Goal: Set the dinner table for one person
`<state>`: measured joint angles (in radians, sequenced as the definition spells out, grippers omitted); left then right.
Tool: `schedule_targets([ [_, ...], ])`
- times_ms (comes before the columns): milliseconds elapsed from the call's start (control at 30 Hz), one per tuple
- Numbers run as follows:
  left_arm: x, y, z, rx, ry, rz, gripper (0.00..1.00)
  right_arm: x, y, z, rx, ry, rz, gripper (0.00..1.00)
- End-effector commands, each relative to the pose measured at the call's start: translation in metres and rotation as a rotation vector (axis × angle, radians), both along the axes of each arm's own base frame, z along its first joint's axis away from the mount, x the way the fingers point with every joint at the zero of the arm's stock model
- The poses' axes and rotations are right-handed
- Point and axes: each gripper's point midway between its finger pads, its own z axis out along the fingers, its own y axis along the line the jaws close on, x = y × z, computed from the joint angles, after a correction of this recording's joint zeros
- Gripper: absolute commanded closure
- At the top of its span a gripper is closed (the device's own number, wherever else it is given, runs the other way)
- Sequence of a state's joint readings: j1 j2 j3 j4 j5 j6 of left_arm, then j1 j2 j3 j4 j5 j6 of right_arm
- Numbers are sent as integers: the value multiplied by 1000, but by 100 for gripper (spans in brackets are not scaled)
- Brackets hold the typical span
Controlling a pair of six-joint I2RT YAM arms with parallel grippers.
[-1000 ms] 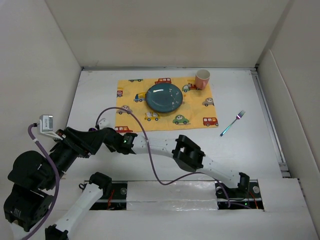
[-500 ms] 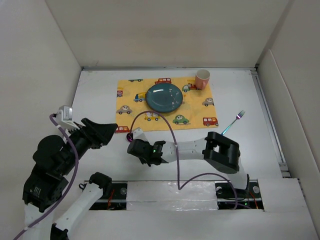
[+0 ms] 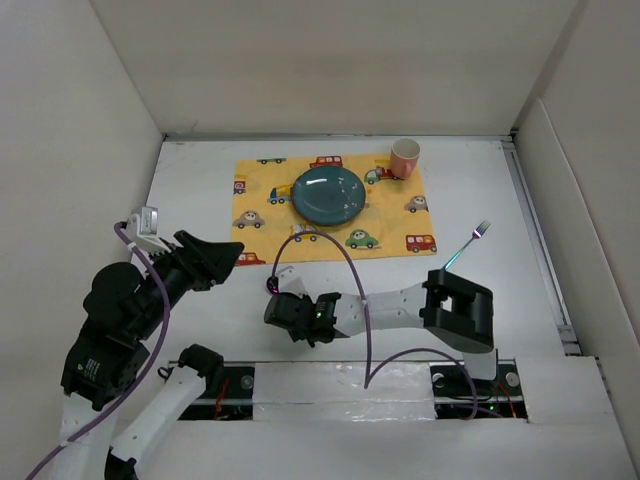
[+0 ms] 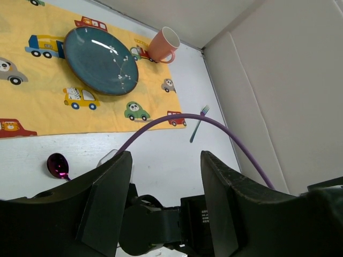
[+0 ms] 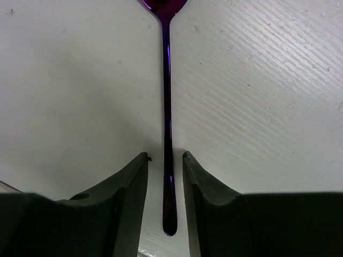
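Observation:
A purple spoon (image 5: 166, 80) lies on the white dinner table (image 3: 520, 200). Its handle runs between my right gripper's (image 5: 165, 156) fingers, which stand narrowly apart with a gap on each side. In the top view the right gripper (image 3: 278, 305) is low at the table's near centre, at the spoon (image 3: 272, 288). My left gripper (image 3: 225, 255) is raised at the left, part open and empty (image 4: 166, 155). A teal plate (image 3: 329, 194) sits on the yellow car mat (image 3: 260, 215). A pink mug (image 3: 404, 157) stands at the mat's far right corner.
A teal-handled fork (image 3: 465, 246) lies on the table right of the mat, also in the left wrist view (image 4: 197, 124). A purple cable (image 3: 345, 260) arcs over the right arm. White walls close in the table on three sides.
My right arm has moved, still low, from the left to the near centre and is now over the spoon handle. My left gripper has come down and swung right.

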<state>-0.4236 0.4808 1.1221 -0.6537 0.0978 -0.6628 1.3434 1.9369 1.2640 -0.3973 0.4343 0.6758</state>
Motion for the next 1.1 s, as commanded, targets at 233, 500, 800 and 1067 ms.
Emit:
schedule_targets([
  [233, -2, 0, 10, -52, -35, 9, 49, 8, 4, -36, -99, -5, 16, 65],
  [500, 6, 2, -6, -34, -12, 35, 49, 35, 2, -29, -91, -41, -45, 100],
  [800, 28, -7, -10, -3, -23, 27, 49, 133, -70, 105, 109, -147, -226, 100],
  [1067, 44, -23, -29, -5, 2, -15, 50, 240, -171, 106, 83, -166, -409, 100],
])
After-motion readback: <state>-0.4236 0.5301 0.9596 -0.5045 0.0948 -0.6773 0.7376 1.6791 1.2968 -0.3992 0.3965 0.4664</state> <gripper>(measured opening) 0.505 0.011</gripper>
